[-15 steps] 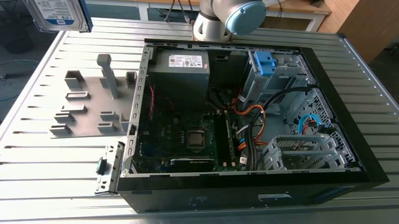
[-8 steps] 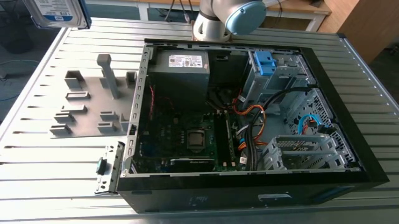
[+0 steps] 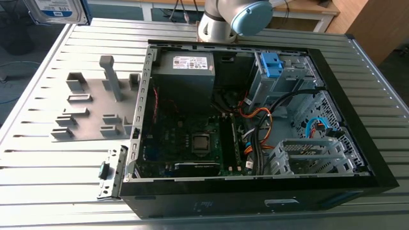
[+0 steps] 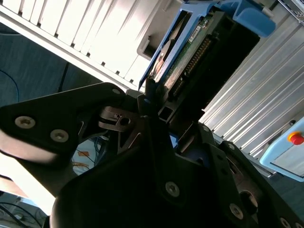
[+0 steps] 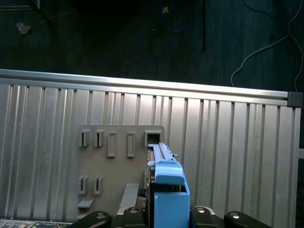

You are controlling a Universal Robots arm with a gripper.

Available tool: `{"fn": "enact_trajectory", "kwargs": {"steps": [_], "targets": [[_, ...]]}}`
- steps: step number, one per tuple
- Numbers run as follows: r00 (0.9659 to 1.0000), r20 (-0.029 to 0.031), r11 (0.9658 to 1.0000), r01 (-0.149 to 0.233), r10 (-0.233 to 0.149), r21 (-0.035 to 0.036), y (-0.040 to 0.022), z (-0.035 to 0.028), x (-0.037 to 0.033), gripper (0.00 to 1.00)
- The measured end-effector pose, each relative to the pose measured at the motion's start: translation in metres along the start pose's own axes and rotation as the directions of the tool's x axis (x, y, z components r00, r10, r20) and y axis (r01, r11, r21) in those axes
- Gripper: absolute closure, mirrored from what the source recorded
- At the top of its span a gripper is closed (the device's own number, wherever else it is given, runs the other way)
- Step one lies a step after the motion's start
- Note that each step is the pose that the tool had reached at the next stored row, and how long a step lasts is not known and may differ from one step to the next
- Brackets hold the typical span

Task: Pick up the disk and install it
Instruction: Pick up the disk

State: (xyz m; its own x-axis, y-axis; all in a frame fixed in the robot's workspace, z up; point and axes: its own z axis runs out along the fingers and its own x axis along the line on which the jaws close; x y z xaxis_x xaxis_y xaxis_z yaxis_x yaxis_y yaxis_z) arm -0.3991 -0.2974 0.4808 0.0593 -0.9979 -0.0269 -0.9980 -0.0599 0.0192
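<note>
The disk hangs high at the far corner on the exterior view's left, silver with a blue-and-white label and a blue bracket around it. In the second wrist view my gripper is shut on the disk, seen edge-on with its green circuit board and blue frame. In the first wrist view the disk stands on edge between the finger bases, held in the air over the grey holder plate and clear of its slots.
The open computer case lies on the slatted metal table, with a grey power supply and a metal drive cage with a blue latch inside. The grey holder plate with an upright post lies beside the case.
</note>
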Motion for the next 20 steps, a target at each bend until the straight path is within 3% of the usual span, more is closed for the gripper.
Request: {"fn": "enact_trajectory", "kwargs": {"steps": [12, 20], "targets": [[1.0000, 0.0000, 1.0000, 0.000, 0.000, -0.0001, -0.0022, -0.0003, 0.0002, 0.63], [1.0000, 0.0000, 1.0000, 0.000, 0.000, -0.0001, -0.0113, -0.0005, 0.0007, 0.63]]}}
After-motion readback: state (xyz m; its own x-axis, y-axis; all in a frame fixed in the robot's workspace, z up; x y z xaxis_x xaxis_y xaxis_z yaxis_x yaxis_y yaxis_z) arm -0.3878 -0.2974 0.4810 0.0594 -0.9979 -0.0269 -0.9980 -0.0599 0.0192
